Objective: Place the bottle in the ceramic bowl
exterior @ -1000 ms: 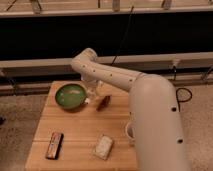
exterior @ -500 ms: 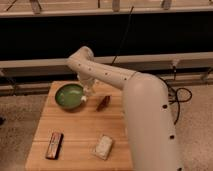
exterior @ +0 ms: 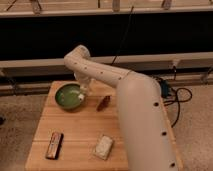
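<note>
Over the right-hand rim of the ceramic bowl [exterior: 67,97], near the tabletop's far left corner, a pale, glassy shape that I take for the bottle [exterior: 81,93] hangs at the tip of the arm. The gripper [exterior: 83,88] sits just above it, pointing down. It is still clamped on the bottle and has not let go. The bowl lies flat on the wooden table [exterior: 80,125].

The step in hand seems to be the release. To do it well, bring the bottle inward from the rim towards the bowl's middle and lower it close to the glaze before letting go, since a light plastic bottle dropped on the rim may bounce or roll out. Then lift straight up, so the bowl is not dragged. A brown object [exterior: 103,103] lies just right of the bowl. A dark snack bar [exterior: 54,144] by the near left corner and a pale packet [exterior: 103,146] by the near edge lie well apart from the move.
</note>
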`<state>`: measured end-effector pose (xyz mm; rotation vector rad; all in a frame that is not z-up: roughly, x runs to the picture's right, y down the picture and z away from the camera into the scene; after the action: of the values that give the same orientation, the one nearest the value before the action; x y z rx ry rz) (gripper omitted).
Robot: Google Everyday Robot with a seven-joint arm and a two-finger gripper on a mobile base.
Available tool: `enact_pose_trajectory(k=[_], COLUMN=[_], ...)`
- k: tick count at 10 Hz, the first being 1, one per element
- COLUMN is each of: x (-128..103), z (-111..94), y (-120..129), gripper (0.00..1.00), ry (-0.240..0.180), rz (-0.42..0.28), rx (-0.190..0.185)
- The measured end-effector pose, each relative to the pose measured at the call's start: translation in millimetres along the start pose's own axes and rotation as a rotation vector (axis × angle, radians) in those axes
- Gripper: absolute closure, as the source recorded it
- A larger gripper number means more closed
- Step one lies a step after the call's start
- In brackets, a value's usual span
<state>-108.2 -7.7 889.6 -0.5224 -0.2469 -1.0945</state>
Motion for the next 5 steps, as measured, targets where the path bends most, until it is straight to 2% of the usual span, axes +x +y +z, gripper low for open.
enact_pose_trajectory(k=[2,5], x=[-3,-4], z=[0,2], y=[-15,-24], gripper=[0.99,0.99], ry=[0.001,0.006], rz=[-0.012,-0.023], rx=[0.002,-0.002])
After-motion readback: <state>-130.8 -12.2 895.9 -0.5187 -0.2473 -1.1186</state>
